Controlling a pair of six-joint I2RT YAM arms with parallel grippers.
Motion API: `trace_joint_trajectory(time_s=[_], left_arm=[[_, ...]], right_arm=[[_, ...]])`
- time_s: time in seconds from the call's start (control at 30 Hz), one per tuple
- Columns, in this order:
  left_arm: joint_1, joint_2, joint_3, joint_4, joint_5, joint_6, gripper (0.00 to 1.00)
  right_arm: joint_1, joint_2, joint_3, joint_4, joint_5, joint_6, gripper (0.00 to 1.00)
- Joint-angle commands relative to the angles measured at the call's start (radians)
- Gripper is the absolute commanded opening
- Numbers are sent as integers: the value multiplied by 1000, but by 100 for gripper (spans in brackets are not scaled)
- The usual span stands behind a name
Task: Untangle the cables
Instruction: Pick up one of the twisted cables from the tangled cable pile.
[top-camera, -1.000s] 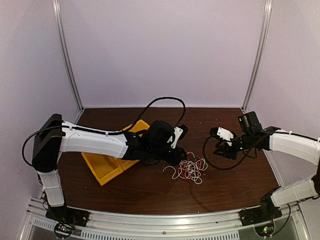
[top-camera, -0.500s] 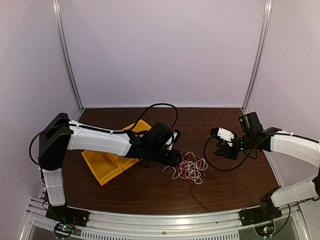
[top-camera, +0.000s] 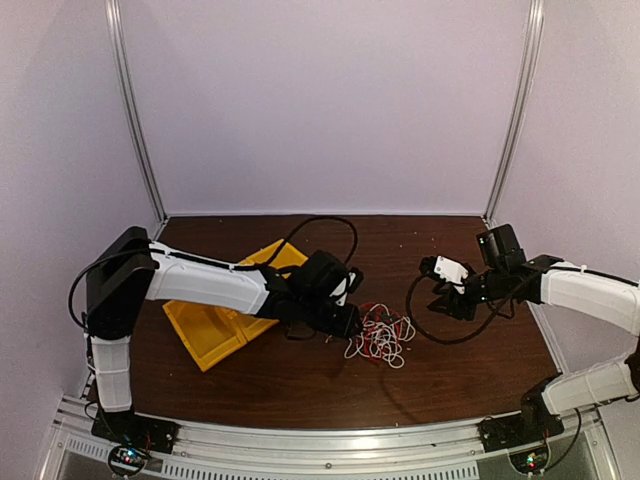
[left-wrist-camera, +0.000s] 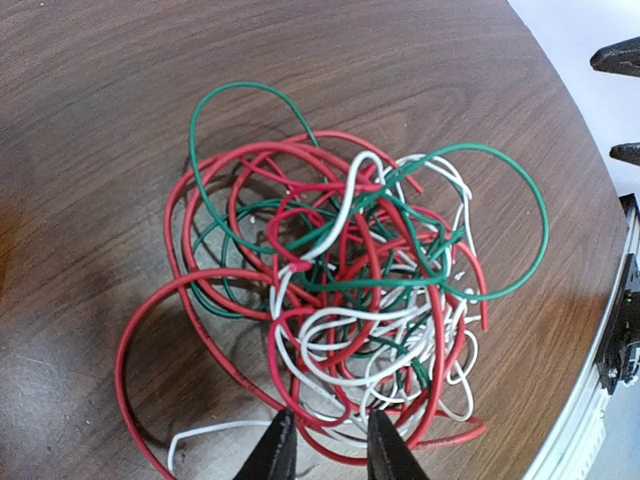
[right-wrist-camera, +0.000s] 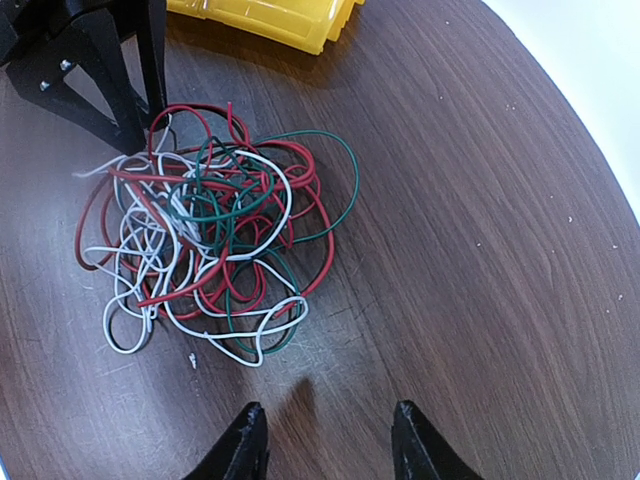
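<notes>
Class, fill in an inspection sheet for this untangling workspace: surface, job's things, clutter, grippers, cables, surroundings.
Surface: dark brown wooden table.
Job's things: cables, red, white and green, in one tangled heap.
Clutter: yellow bin under the left arm.
Grippers: left gripper open at the heap's edge; right gripper open, apart from the heap, holding nothing.
Cables: black arm cable loops above the left arm.
Surroundings: pale walls, metal posts.
</notes>
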Motion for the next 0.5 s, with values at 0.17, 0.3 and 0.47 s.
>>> trace_joint_trajectory(time_s=[0.17,0.3,0.47], left_arm=[[9,3,34,91,35,29,16],[9,-7,42,89,25,39,9],[9,-53,27,97,25,61,0]], right_arm=[[14,-15,3,9,-42,14,47],[28,-15,70,-13,-138,38,52],[47,13,177,-51,-166,18,53]])
